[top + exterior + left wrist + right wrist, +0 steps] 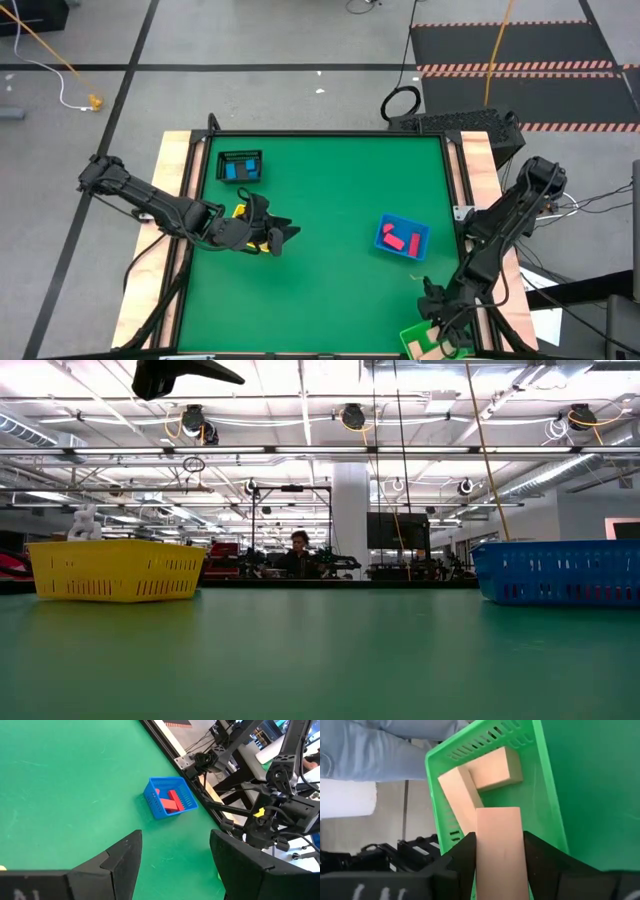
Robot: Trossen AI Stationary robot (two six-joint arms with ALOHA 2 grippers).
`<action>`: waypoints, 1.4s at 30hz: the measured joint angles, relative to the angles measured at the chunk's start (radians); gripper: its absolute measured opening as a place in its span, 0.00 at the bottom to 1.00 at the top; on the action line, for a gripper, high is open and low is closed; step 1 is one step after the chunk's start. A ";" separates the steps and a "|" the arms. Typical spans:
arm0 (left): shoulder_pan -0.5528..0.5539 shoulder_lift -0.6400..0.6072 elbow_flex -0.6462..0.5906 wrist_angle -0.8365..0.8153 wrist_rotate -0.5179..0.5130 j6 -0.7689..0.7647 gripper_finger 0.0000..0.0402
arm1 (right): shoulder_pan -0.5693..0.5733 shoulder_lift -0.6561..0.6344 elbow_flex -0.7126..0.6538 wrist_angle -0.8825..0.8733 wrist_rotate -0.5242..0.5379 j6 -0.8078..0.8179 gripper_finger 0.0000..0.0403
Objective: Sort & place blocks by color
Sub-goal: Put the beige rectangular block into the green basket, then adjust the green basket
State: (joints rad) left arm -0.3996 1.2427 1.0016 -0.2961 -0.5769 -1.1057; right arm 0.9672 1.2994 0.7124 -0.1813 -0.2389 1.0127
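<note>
right gripper (500, 870): clamped on a tan bar block (500, 850), hovering over the green tray (545, 795) at the table's near right corner
green tray: already holds two tan blocks (482, 775), lying end to end in an L; tray sits at the table edge, partly off the green mat
left gripper (175, 865): fingers apart, nothing between them, hanging above the mat left of centre, just beside the yellow tray (240, 211)
blue tray (403, 236): right of centre, red blocks (402, 240) inside
black tray (241, 167): far left, blue blocks (240, 170) inside
progress: looks nearly sorted, no loose blocks visible on the mat
risk 1: held bar hangs over the blocks already in the tray; dropped here it may land on them, tip and rest on the rim or bounce out
risk 2: tray is light and at the table edge; a finger catching its wall could push it off
risk 3: a person's clothing (395, 745) shows close behind the tray, watch clearance on retreat
</note>
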 joint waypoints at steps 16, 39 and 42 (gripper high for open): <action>0.000 0.000 0.000 0.000 0.004 0.007 0.58 | -0.006 -0.008 0.000 0.036 -0.025 0.033 0.56; 0.000 0.000 0.000 0.000 0.027 0.008 0.58 | -0.006 -0.062 0.000 -0.094 0.266 -0.388 0.50; 0.000 0.000 0.000 -0.006 0.027 0.009 0.58 | -0.005 -0.040 0.000 -0.092 0.265 -0.420 0.50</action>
State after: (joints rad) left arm -0.4000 1.2430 1.0016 -0.3026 -0.5503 -1.0969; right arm 0.9619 1.2593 0.7128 -0.2733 0.0263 0.5925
